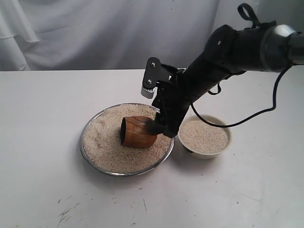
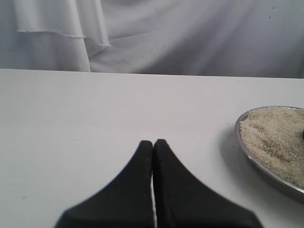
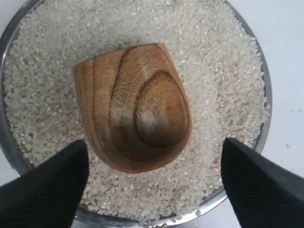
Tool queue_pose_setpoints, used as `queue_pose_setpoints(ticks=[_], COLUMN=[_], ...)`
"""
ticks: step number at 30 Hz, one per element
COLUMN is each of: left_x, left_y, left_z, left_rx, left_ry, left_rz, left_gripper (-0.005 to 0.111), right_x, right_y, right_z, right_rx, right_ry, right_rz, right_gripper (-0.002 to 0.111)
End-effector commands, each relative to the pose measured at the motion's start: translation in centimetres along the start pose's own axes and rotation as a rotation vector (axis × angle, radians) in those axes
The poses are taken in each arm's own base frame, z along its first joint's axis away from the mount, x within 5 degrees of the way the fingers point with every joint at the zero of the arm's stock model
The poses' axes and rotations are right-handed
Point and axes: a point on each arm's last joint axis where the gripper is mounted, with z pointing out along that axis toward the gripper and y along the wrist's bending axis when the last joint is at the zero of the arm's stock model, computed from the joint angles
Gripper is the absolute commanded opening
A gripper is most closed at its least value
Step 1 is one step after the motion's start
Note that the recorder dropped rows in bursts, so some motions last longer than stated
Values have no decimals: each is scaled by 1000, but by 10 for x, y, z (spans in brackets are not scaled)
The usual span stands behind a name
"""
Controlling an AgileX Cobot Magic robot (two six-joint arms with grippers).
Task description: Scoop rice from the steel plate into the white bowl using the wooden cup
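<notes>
The wooden cup (image 1: 137, 131) lies on its side on the rice (image 1: 107, 140) in the steel plate (image 1: 90, 159), its mouth facing left. In the right wrist view the cup (image 3: 135, 107) shows its rounded bottom, with rice (image 3: 223, 71) all around it. My right gripper (image 1: 159, 128) is open just right of the cup's base, its fingertips (image 3: 52, 180) apart and not touching the wood. The white bowl (image 1: 205, 137) stands right of the plate and holds rice. My left gripper (image 2: 153, 145) is shut and empty over bare table, left of the plate (image 2: 251, 156).
White cloth (image 1: 95, 33) hangs behind the white table (image 1: 42, 190). The right arm (image 1: 223, 52) reaches in from the upper right, above the bowl, with a black cable (image 1: 256, 111) looping beside it.
</notes>
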Motion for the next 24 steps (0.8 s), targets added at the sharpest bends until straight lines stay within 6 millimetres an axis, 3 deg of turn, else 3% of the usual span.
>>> queue_pose_setpoints(ticks=[1,10,22,24], left_x=[1,1,1,1], left_y=[0,0,0,0], left_z=[0,0,0,0], left_rx=[2,2,2,2], left_ry=[-7,-7,-7,-7], left_rz=[-4,-4,-4,-4], left_gripper=[0,0,0,0], right_x=[-2,-12,-18,-18], right_y=[5,14,10,11], right_z=[10,17,17,17], right_rx=[-24,-42,-11,-17], right_ry=[-14,-30,-106,-105], right_rz=[21,-44,57,59], right_gripper=[71,71,71,76])
